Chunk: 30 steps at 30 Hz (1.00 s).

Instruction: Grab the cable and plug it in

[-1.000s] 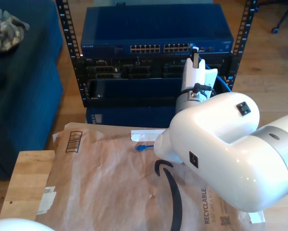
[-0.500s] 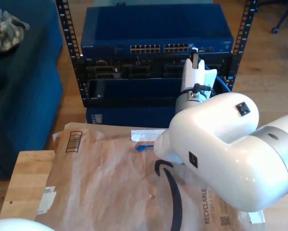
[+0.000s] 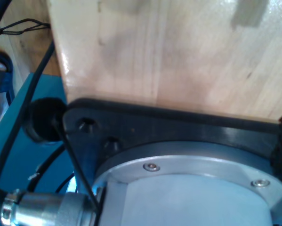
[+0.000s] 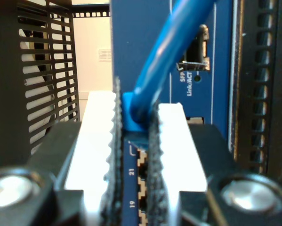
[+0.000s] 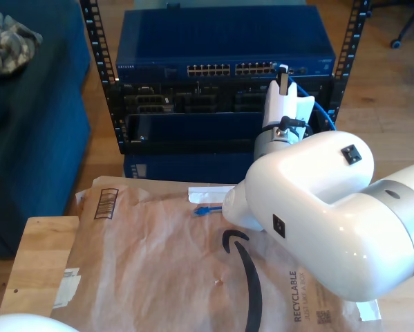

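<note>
- Second wrist view: my second end effector was clenched on the cable, its two white fingers pressing serrated dark pads against the blue plug boot at the cable's end. The bright-blue cable rose from between the pads across the blue face of the network switch.
- Same view: the grasped plug sat right at the row of ports on the switch, just beyond the ports numbered 19 and 21; whether the plug was seated in a port could not be told. A slot labelled "SFP Link/ACT" lay just beside the cable.
- Exterior view: the second arm reached from the exterior view's lower right toward the rack, with my second end effector at the right-hand end of the port row on the network switch. The cable curved down behind the arm's wrist.
- Exterior view: the cable's other plug lay free on brown packing paper covering the wooden worktop, just beside the arm's elbow housing.
- First wrist view: the camera looked at a pale wooden surface and a black-and-metal arm mount with black wires beside it; the state of my first end effector could not be told.
</note>
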Tool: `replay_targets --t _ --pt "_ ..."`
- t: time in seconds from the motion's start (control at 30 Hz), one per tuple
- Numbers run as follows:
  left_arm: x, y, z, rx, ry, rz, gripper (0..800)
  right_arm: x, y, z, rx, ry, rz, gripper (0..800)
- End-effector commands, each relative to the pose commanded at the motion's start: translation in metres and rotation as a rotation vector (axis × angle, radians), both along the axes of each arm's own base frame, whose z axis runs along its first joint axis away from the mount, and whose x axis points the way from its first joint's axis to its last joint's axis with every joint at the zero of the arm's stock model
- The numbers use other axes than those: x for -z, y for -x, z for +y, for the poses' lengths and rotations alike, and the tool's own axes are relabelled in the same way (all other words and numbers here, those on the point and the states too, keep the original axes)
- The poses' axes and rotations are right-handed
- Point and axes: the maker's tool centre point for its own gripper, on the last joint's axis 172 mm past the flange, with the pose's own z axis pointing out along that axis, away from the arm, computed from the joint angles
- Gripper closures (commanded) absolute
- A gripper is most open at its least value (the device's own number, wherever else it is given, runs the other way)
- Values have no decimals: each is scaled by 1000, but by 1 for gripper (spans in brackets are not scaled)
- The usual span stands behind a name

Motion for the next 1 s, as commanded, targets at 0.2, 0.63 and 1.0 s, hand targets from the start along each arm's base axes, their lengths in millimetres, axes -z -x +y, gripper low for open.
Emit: replay_targets --t 0.2,0.63,1.0 --pt "0 0 0 2 0 0 0 4 -2 2 -6 -4 18 800" --pt "0 0 0 0 0 0 0 4 -2 4 -10 -5 19 800" --pt "0 0 0 0 0 0 0 4 -2 20 -38 -13 32 800"
